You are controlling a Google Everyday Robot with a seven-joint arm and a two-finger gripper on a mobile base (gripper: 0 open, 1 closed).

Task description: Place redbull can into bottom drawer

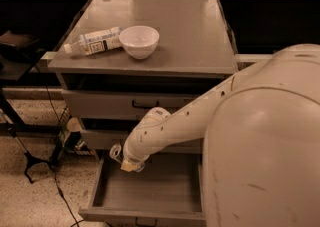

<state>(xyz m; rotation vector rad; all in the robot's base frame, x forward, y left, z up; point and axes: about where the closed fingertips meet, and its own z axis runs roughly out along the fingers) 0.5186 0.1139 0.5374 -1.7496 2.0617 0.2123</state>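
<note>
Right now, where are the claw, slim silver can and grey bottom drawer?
Claw [128, 164]: camera view, tip, above drawer.
Slim silver can [115, 151]: camera view, top rim.
Grey bottom drawer [152, 191]: camera view, bare floor.

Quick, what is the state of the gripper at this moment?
Gripper: closed, holding the redbull can above the left rear part of the open bottom drawer.
</note>
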